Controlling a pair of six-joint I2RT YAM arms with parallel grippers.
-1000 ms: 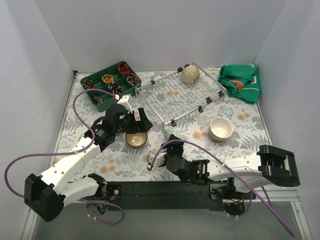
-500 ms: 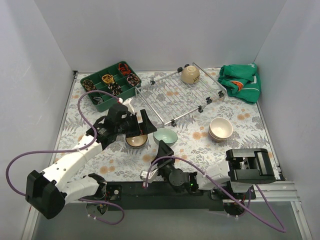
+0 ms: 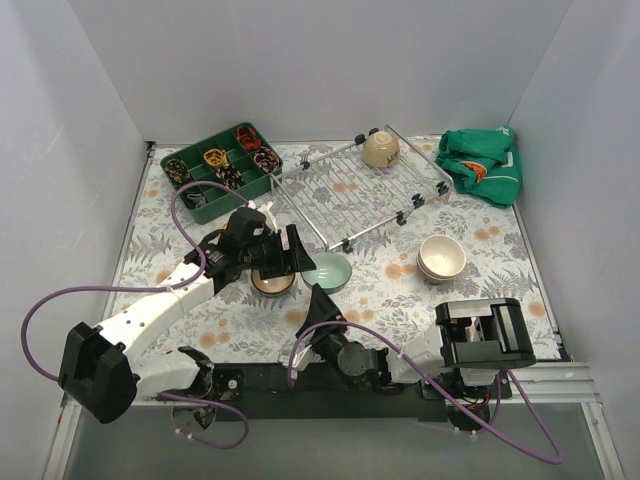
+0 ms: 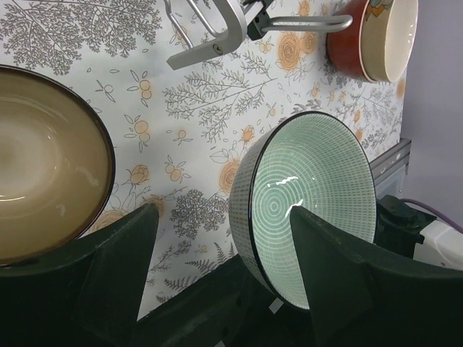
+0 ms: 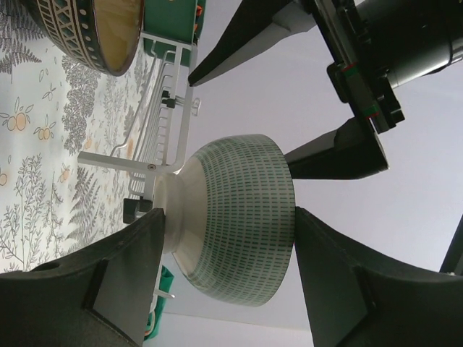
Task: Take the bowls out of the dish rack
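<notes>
Both pairs of jaws stand apart, and I see only the right pair clamped, on the mint-green bowl. I count one dish rack (image 3: 355, 190) at the rear middle of the table (image 3: 200, 320), between one green tray (image 3: 200, 205) and one green cloth (image 3: 482, 165). For bowls, I see one beige bowl (image 3: 381, 149) lying on its side at the rack's far edge; one brown bowl (image 3: 272, 280) off the rack near the front; one mint-green bowl (image 3: 328, 270) just beside it; and a stack (image 3: 441, 257) to the right, where I make out two nested, the outer one red in the left wrist view.

The left gripper (image 4: 223, 215) straddles the near wall of the mint-green bowl; one finger (image 4: 336, 289) reaches over the bowl's inside, the other (image 4: 116, 267) lies outside it, with a strip of the flowered table showing between that finger and the wall; the brown bowl sits just outside that same finger. The right gripper (image 5: 228, 215) points at the mint-green bowl from the near side; the bowl is held between its two spread fingers. The stack and the beige bowl lie well apart from both grippers.
</notes>
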